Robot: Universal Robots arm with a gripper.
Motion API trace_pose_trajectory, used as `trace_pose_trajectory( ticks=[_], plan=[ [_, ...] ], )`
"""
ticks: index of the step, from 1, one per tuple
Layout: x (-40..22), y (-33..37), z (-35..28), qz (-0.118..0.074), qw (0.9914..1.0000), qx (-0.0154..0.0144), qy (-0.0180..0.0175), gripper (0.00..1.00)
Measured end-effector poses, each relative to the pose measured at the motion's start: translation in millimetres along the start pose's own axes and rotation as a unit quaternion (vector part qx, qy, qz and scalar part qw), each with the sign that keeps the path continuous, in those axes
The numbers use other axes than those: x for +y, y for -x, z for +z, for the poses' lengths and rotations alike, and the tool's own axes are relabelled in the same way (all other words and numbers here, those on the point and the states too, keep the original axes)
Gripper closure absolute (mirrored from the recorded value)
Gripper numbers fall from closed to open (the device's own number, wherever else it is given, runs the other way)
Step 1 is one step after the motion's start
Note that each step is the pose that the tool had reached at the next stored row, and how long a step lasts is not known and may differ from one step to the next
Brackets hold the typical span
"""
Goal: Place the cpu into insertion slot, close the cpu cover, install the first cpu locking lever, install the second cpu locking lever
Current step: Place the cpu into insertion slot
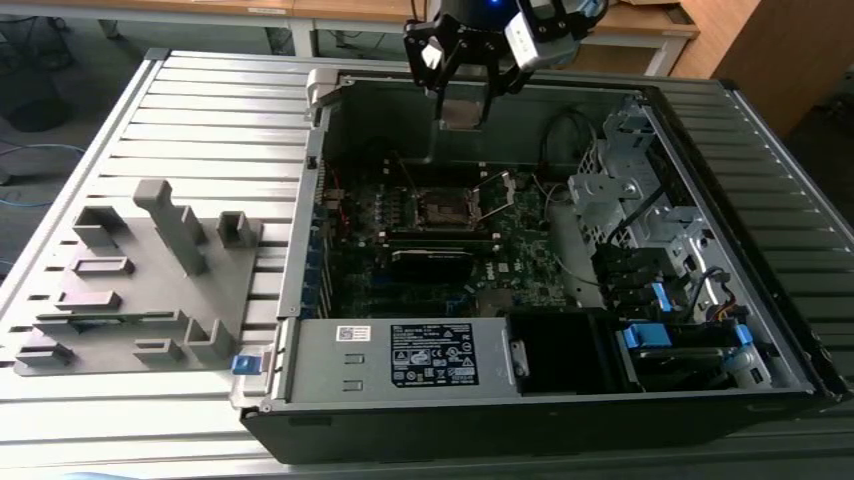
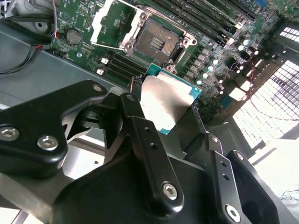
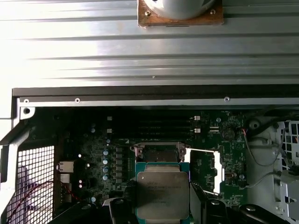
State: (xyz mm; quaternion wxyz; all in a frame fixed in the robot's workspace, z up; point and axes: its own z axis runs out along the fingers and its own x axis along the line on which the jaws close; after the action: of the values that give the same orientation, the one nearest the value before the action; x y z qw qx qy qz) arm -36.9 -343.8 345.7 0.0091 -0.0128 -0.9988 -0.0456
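My gripper (image 1: 465, 100) hangs over the inside of the open computer case (image 1: 307, 290), shut on the cpu (image 1: 462, 112). In both wrist views the cpu (image 2: 169, 99) (image 3: 162, 193) is a flat square with a dull metal top and a green edge, pinched between the two black fingers (image 2: 132, 116). Down on the green motherboard lies the insertion slot (image 1: 441, 207) (image 2: 156, 42), dark in the centre with a silvery rim and nothing in it. The cpu cover (image 2: 112, 21) (image 3: 205, 169) stands flipped open beside the slot. The cpu is well above the slot, not touching it.
Long black memory slots (image 2: 210, 18) run beside the socket. A drive cage with cables (image 1: 641, 210) fills the case on the exterior view's right, and the power supply (image 1: 400, 355) sits at the front. A grey fixture block (image 1: 134, 280) lies on the slatted table (image 1: 200, 110).
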Motion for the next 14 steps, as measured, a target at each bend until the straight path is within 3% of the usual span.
trace_pose_trajectory(
  ticks=[6,14],
  plan=[
    [-0.8,0.1,2.1,0.0,1.0,0.0,0.0001,0.46],
    [-1.7,0.3,11.8,0.0,1.0,0.0,0.0,0.46]
  ],
)
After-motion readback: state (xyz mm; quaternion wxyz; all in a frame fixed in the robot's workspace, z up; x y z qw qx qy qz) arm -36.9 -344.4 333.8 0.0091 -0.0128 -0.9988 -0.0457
